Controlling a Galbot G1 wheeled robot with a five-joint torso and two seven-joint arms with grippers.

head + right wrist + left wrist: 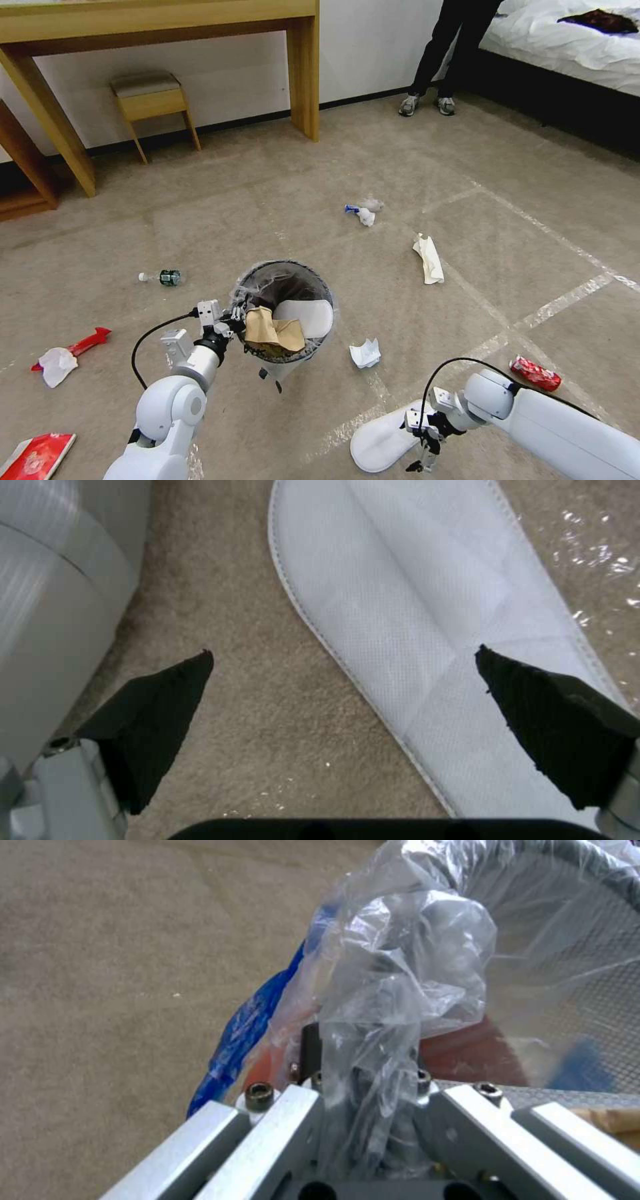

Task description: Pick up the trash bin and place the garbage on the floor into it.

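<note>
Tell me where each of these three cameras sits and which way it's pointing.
Head: looks down at the floor; both arms show, left gripper on the trash bin.
Left wrist: faces the bin's clear liner, fingers hidden in it.
Right wrist: looks down between open fingers at the white slipper.
Shared: head also shows that slipper.

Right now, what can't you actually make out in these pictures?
- Left gripper at the trash bin rim: in the left wrist view the plastic bag covers its fingers.
- Lower part of the bin: hidden in the head view by the brown paper bag and slipper inside.
- Red packet: cut off by the head view's edge.
- Small bottle: label too small to read.
- White slipper beneath the open right gripper: cut off in the right wrist view.
</note>
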